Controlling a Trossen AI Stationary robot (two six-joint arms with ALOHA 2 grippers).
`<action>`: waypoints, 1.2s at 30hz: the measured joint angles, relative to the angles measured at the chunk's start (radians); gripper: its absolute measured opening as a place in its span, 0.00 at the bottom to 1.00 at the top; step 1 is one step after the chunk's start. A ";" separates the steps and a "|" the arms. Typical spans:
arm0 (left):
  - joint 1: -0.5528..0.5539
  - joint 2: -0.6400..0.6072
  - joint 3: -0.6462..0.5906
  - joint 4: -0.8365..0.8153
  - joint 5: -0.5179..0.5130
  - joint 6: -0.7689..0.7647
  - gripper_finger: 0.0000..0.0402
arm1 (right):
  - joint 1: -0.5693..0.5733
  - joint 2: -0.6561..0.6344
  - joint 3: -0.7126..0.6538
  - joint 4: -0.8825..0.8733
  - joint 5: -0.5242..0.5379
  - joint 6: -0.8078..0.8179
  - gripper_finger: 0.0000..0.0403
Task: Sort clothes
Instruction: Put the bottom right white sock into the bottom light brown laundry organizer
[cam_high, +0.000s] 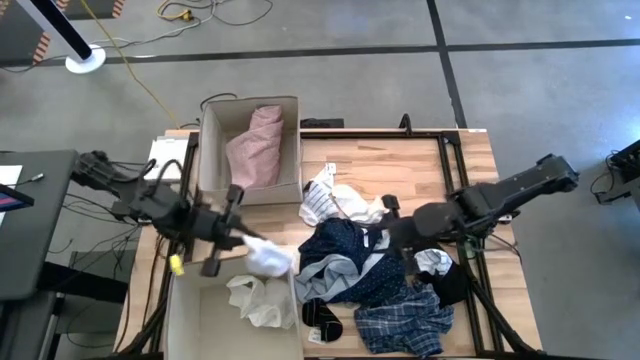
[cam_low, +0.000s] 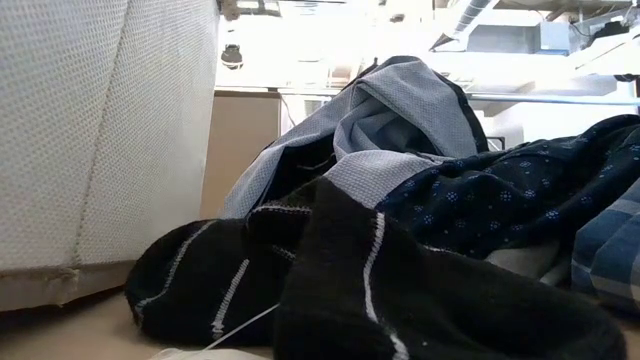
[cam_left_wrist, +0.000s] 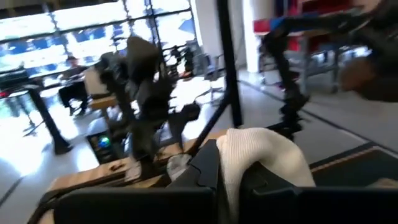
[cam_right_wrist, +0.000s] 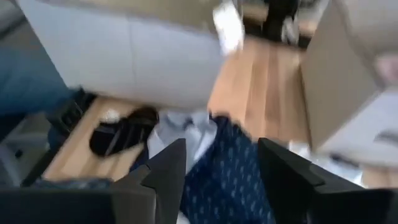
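Observation:
My left gripper (cam_high: 238, 240) is shut on a white garment (cam_high: 270, 257), which it holds above the far right corner of the near cardboard box (cam_high: 180, 320). Another white garment (cam_high: 262, 300) lies inside that box. A pink garment (cam_high: 255, 145) lies in the far box (cam_high: 212, 150). The other clothes lie heaped on the table: navy dotted (cam_high: 345, 250), blue plaid (cam_high: 405, 322), striped (cam_high: 318, 203), and black socks (cam_high: 320, 315). My right gripper (cam_high: 393, 233) stands open above the navy dotted garment (cam_right_wrist: 227, 171), tilted downward. My left gripper pinches a bunched part of the white garment (cam_left_wrist: 252, 152) between its two fingers, which come at it level from the table's left. The cloth bulges up out of the fingers and trails past their ends (cam_high: 278, 262), clear of the table. How many layers are held does not show.
The two boxes stand along the table's left half, with a strip of bare wood (cam_high: 430, 170) at the far right. In the low view a black sock with white stripes (cam_low: 350, 290) lies in front of the heap, beside a box wall (cam_low: 100, 130). A metal frame (cam_high: 445, 150) edges the table.

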 joint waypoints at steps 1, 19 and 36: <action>-0.027 -0.003 0.000 0.006 0.001 0.007 0.00 | -0.001 0.014 -0.001 -0.016 0.001 0.013 0.53; -0.338 0.041 0.000 -0.244 -0.110 -0.201 0.00 | 0.002 0.263 -0.001 -0.016 0.001 0.123 0.49; -0.268 0.187 0.000 -0.626 -0.136 -0.559 0.35 | -0.066 0.461 0.000 0.116 -0.002 0.082 0.49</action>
